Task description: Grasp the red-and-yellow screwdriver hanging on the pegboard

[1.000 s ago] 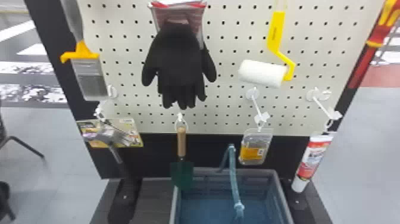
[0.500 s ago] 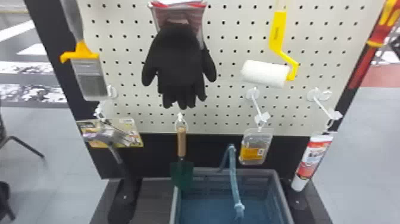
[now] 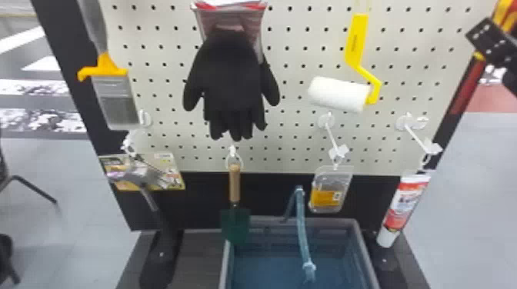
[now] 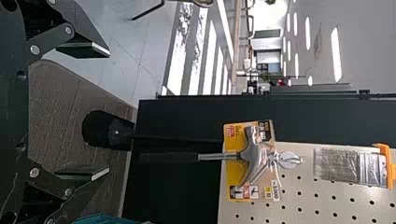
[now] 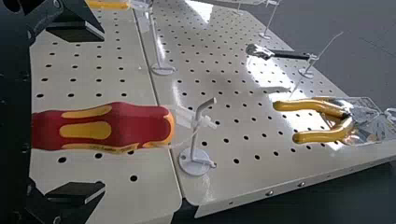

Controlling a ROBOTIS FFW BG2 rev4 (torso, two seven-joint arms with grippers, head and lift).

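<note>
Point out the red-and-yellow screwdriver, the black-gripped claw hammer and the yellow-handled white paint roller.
Red-and-yellow screwdriver (image 5: 100, 128): right wrist view, on the handle.
Black-gripped claw hammer (image 4: 253, 156): left wrist view, on the metal head.
White paint roller (image 3: 338, 94): head view, on the sleeve.

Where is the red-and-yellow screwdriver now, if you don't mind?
The screwdriver is at the right edge of the pegboard in the head view, above the tube; the right wrist view shows its handle between the right gripper's open fingers.
</note>
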